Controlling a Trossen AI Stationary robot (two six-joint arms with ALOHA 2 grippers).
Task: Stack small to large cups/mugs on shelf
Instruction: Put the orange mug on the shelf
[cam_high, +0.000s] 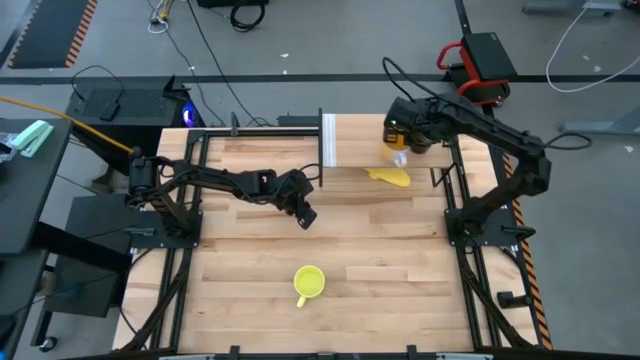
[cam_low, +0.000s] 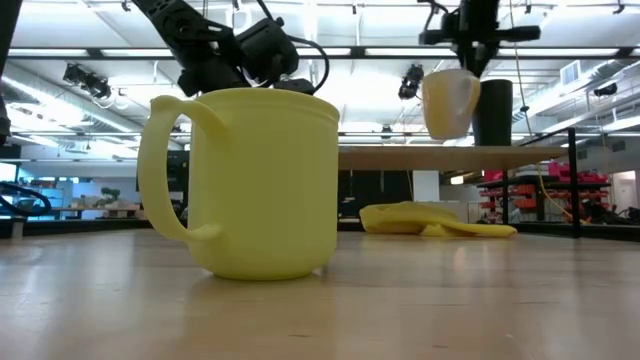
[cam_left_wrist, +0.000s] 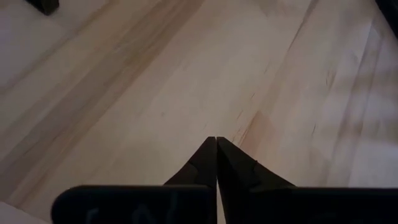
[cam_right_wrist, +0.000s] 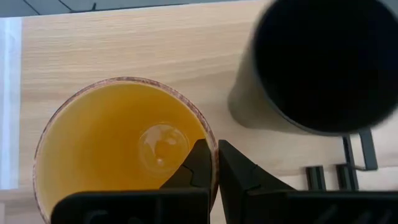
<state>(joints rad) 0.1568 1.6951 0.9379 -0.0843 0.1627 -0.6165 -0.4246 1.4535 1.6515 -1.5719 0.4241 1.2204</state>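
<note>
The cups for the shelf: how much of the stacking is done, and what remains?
Done: the black cup stands on the shelf. In hand: the right end effector pinches the orange cup's rim, holding it above the shelf beside the black one. Left: the yellow mug sits on the table; the left end effector is shut, empty.

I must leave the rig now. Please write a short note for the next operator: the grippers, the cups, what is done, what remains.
Right gripper: shut on the rim of the orange cup, held above the shelf beside the black cup.
Left gripper: shut, empty, over the bare tabletop.
Yellow mug: on the table near the front edge, untouched.
Done: black cup stands on the shelf.
Left: set the orange cup down, then bring the yellow mug.
</note>
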